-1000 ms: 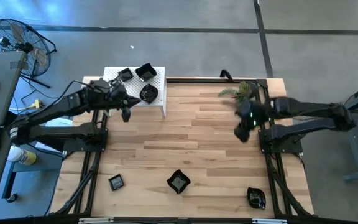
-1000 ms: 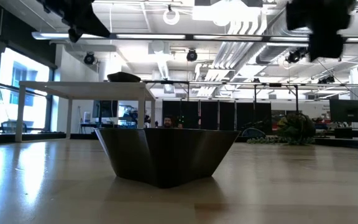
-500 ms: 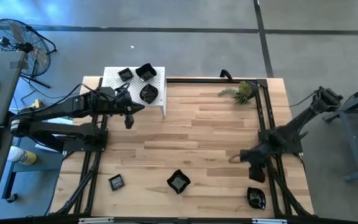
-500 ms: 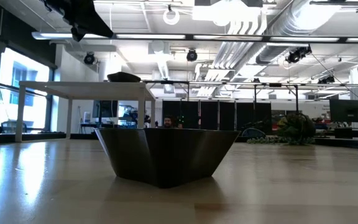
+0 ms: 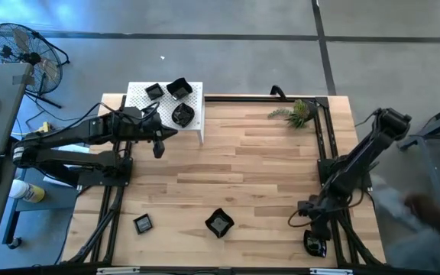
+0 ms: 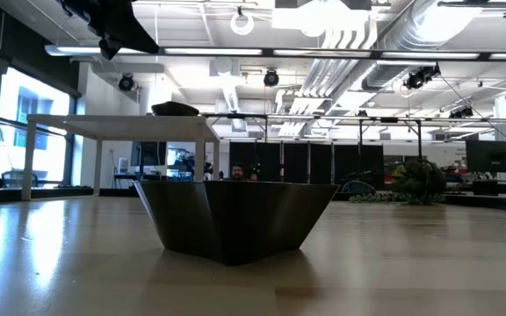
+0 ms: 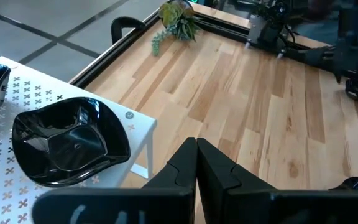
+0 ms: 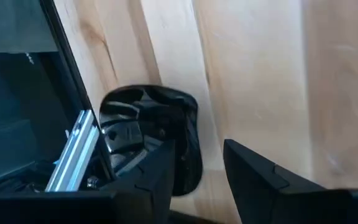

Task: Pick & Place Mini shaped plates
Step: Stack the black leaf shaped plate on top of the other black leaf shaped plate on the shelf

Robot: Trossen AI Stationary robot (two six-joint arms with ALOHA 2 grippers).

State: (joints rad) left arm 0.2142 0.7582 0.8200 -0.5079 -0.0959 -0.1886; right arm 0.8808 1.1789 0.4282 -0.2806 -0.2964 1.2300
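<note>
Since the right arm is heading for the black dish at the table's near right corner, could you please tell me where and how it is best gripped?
Probably on the rim facing the open table. The black dish lies flat against the metal frame rail, so that side is blocked. The right end effector is open over that free rim; come from above, with one finger inside the bowl and one outside.

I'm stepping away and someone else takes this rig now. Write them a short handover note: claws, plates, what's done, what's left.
Left claw: shut, empty, beside the white perforated stand.
Right claw: open, empty, just above the glossy black rounded plate at the wooden table's near right corner.
Done: three glossy black mini plates on the stand.
Left: that corner plate, the black angular plate near the front middle and the small black square plate front left, all on the table.
</note>
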